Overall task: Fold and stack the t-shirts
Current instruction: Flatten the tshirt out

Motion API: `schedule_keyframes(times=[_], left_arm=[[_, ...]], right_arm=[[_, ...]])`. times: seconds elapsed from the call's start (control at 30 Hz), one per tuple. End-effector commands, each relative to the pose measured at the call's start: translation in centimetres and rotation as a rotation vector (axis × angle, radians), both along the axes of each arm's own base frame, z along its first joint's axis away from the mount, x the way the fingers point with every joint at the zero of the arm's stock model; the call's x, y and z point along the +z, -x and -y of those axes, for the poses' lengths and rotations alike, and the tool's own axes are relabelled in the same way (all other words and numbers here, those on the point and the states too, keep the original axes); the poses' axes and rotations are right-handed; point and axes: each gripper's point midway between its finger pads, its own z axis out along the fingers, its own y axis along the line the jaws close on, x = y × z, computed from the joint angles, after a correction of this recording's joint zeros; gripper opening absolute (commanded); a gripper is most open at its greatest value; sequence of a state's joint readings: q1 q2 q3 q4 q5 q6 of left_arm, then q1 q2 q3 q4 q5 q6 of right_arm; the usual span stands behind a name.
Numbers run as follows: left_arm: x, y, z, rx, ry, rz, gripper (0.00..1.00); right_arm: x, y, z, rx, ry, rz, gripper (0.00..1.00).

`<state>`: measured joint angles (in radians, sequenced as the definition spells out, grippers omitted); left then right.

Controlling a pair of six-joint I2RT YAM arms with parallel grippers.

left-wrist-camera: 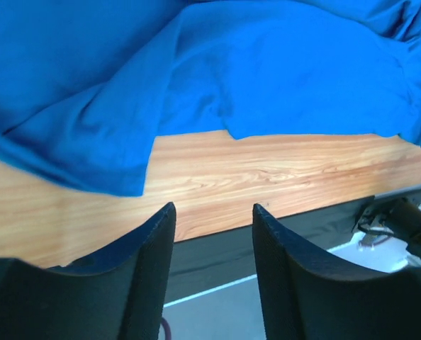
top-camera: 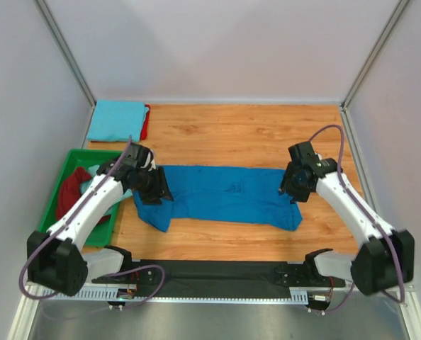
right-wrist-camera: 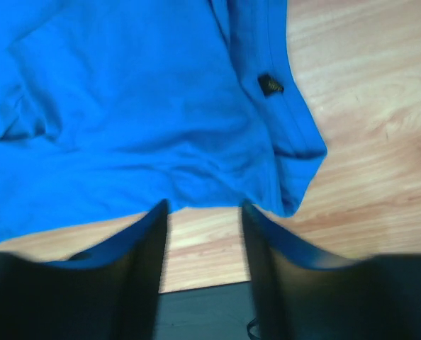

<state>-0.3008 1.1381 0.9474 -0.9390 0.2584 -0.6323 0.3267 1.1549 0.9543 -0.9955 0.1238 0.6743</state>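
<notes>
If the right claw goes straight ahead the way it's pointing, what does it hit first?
Most likely the blue shirt: its near edge lies just past the tips of the open right claw, with the wooden table underneath. Depth is unclear.

Each arm (top-camera: 90,209) has white links, black joints and a purple cable (top-camera: 329,127); the left hand (left-wrist-camera: 214,212) and right hand (right-wrist-camera: 203,207) are black.

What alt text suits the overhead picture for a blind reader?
A royal blue t-shirt lies spread on a wooden table, left gripper and right gripper at its ends. A folded sky blue shirt and a green tray sit at left.
</notes>
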Motion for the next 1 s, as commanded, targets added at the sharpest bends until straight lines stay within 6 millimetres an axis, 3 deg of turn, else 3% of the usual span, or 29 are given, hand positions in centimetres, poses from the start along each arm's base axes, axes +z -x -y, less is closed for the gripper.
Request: schedule_keyframes(times=[0.0,0.03,0.13,0.2,0.3,0.33,0.4,0.43,0.5,0.53,0.7,0.97], left_arm=[[0.4,-3.2,3.3,-0.113,0.103,0.068,0.55],[0.0,-3.6,3.3,-0.113,0.093,0.049,0.57],[-1.3,-4.2,1.9,-0.081,-0.023,-0.023,0.65],[-1.8,-3.3,-0.3,-0.023,-0.137,-0.068,0.65],[-2.5,-1.0,-2.0,0.056,-0.192,-0.125,0.61],[-3.6,0.6,-2.3,0.073,-0.194,-0.167,0.59],[-3.8,1.9,-2.2,0.134,-0.15,-0.163,0.58],[-4.5,3.0,-2.3,0.186,-0.123,-0.171,0.48],[-5.8,4.2,-2.2,0.248,-0.084,-0.192,0.41],[-5.3,4.1,-2.1,0.259,-0.064,-0.174,0.39],[-5.8,5.2,-2.8,0.253,-0.06,-0.177,0.38],[-5.5,5.8,-2.5,0.23,-0.04,-0.189,0.42]], right_arm=[[0.4,-5.3,-0.3,0.093,-0.006,0.036,0.53],[0.4,-6.2,0.2,0.099,0.014,0.031,0.64],[-0.6,-9.3,1.1,0.045,-0.02,0.009,0.67],[-1.2,-10.8,1.8,0.019,-0.024,-0.006,0.66],[-1.5,-12.4,1.7,0.017,-0.018,0.007,0.59],[-2.2,-12.8,1.8,0.007,-0.012,-0.009,0.54],[-2.7,-13.5,1.7,-0.016,-0.017,-0.017,0.41],[-3.2,-14.2,1.4,-0.021,-0.029,-0.014,0.35],[-3.6,-15.6,0.1,-0.013,-0.095,0.011,0.33],[-3.2,-15.9,-0.1,-0.013,-0.102,0.023,0.33],[-5.5,-17.3,1.2,-0.026,-0.02,-0.02,0.36],[-7.7,-17.0,1.9,-0.025,0.027,-0.114,0.47]])
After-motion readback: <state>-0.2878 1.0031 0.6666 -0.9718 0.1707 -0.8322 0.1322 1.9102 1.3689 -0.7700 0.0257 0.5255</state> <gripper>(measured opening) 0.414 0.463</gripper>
